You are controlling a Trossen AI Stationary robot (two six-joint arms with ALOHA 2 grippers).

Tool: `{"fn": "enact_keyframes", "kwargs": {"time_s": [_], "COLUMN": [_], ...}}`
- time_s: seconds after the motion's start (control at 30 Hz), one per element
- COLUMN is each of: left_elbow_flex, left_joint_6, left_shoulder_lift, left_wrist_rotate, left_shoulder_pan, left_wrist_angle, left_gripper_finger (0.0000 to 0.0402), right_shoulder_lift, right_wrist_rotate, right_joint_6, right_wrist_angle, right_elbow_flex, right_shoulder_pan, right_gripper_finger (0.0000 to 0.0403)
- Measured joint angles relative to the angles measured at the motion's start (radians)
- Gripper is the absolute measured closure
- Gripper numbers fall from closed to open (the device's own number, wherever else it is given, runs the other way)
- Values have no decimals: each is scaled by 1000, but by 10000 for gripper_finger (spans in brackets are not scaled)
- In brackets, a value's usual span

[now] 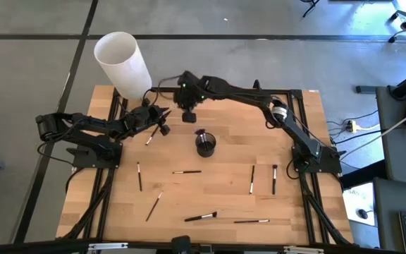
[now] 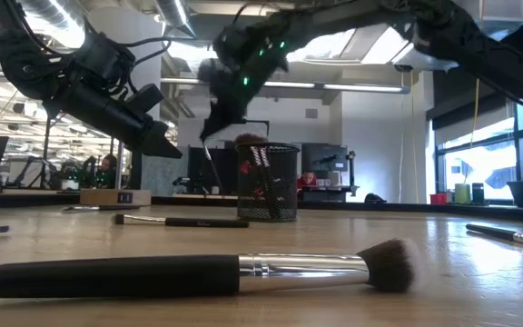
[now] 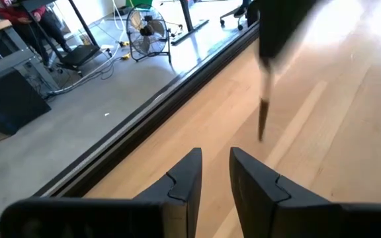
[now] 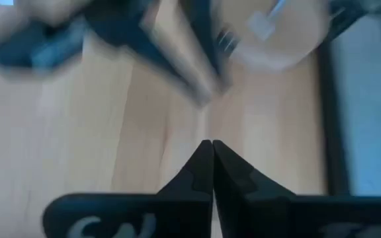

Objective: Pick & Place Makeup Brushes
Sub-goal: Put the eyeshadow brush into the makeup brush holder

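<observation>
Several makeup brushes lie flat on the wooden table: one [image 1: 187,171] at the middle, others [image 1: 200,216], [image 1: 252,178] nearer and to the right, and one [image 1: 150,135] beside my left gripper. A black mesh cup [image 1: 205,144] [image 2: 267,182] stands upright with brushes in it. My right gripper [image 1: 187,116] [image 2: 207,132] [image 4: 210,147] hovers just behind and slightly left of the cup, shut on a thin brush [image 2: 212,163]. My left gripper [image 1: 162,121] [image 2: 166,150] [image 3: 215,162] hangs to its left, open by a narrow gap and holding nothing. My right gripper pinches the upper end [image 2: 205,139] of a thin makeup brush between its two fingertips, coming from above and pointing down. The brush [image 3: 262,116] hangs almost upright below the fingers. Whether its lower end clears the table cannot be told.
A tall white cylinder [image 1: 122,63] stands at the table's far left corner, behind my left arm. A thick black-handled brush [image 2: 198,272] lies close to the near edge. Bare wood shows between the scattered brushes. The black table frame [image 1: 294,92] runs along the far and side edges.
</observation>
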Motion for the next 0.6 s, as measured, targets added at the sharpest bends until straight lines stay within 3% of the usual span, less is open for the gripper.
{"fn": "enact_keyframes", "kwargs": {"time_s": [0.37, 0.6], "left_elbow_flex": [0, 0], "left_joint_6": [8, -1], "left_shoulder_lift": [0, 0], "left_wrist_rotate": [-2, 5], "left_shoulder_pan": [0, 0], "left_wrist_angle": [-14, -15], "left_gripper_finger": [327, 327], "right_shoulder_lift": [-205, -187], "right_wrist_rotate": [2, 22], "right_joint_6": [140, 194], "right_wrist_angle": [-51, -219], "right_elbow_flex": [1, -2], "right_shoulder_pan": [21, 49], "right_gripper_finger": [402, 402]}}
